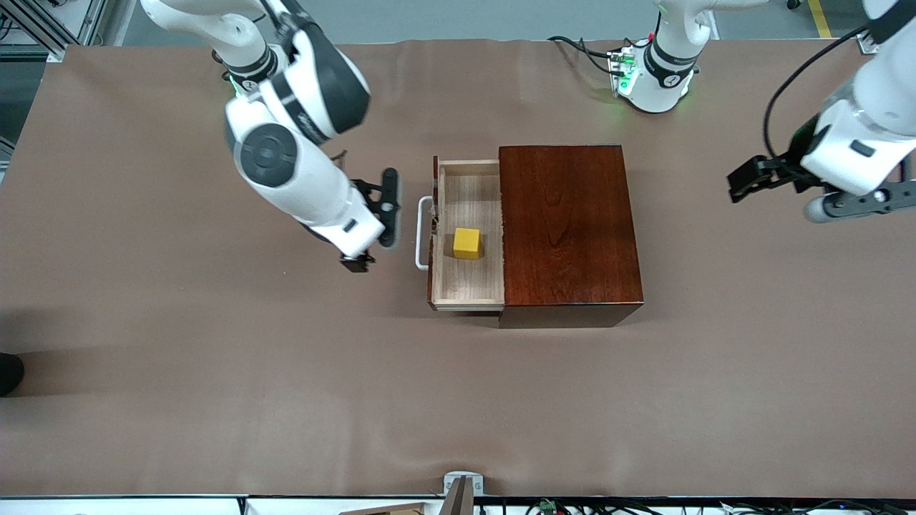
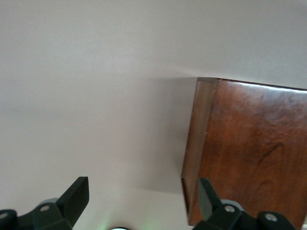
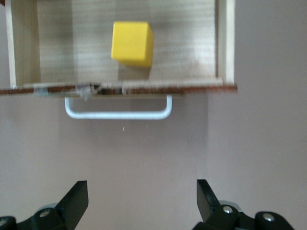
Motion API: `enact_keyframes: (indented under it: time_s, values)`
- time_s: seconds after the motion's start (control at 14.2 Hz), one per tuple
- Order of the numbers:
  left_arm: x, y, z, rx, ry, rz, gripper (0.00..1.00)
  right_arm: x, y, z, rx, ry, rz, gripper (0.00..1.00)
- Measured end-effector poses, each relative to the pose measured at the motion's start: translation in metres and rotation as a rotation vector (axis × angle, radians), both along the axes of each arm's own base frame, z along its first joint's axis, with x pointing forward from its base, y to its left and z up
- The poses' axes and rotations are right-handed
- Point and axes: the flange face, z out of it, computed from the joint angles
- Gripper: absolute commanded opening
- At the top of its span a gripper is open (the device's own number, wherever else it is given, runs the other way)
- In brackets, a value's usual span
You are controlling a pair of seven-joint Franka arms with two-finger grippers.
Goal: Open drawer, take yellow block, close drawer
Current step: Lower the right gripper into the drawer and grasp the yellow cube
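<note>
The drawer (image 1: 447,279) stands pulled out of the dark reddish-brown box (image 1: 565,229) toward the right arm's end, its white handle (image 1: 421,232) free. The yellow block (image 1: 467,243) sits in the drawer. My right gripper (image 1: 388,207) is open and empty over the table beside the handle, apart from it. Its wrist view shows the block (image 3: 132,43), the drawer (image 3: 187,48) and the handle (image 3: 118,114) ahead of the open right gripper (image 3: 142,201). My left gripper (image 1: 859,206) waits open and empty over the table's left-arm end. Its wrist view shows the box (image 2: 254,153) beside the left gripper (image 2: 144,201).
Brown cloth (image 1: 286,400) covers the table. The left arm's base (image 1: 655,71) with cables stands near the box, farther from the front camera. A dark object (image 1: 8,372) lies at the table's edge on the right arm's end. A small bracket (image 1: 461,490) sits at the near edge.
</note>
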Motion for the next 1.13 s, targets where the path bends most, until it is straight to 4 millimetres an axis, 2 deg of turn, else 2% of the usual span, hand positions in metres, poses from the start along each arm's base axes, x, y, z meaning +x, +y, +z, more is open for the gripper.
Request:
enact_keyframes:
  time_s: [0.21,0.42,0.7,0.91,1.13]
  values:
    - [0.003,0.022,-0.001,-0.021,-0.007,-0.095,1.0,-0.015,0.053,-0.01,0.027,-0.048,0.011,1.0]
    - [0.003,0.022,-0.002,-0.023,-0.01,-0.113,1.0,-0.029,0.09,-0.026,0.049,-0.08,-0.041,1.0]
    - [0.004,0.02,-0.002,-0.024,-0.015,-0.115,1.0,-0.032,0.108,-0.047,0.049,-0.079,-0.116,1.0]
    - [0.005,0.02,-0.003,-0.024,-0.022,-0.115,1.0,-0.029,0.113,-0.051,0.049,-0.076,-0.151,1.0]
    - [0.006,0.021,-0.004,-0.025,-0.02,-0.114,1.0,-0.037,0.124,-0.055,0.038,-0.079,-0.159,1.0]
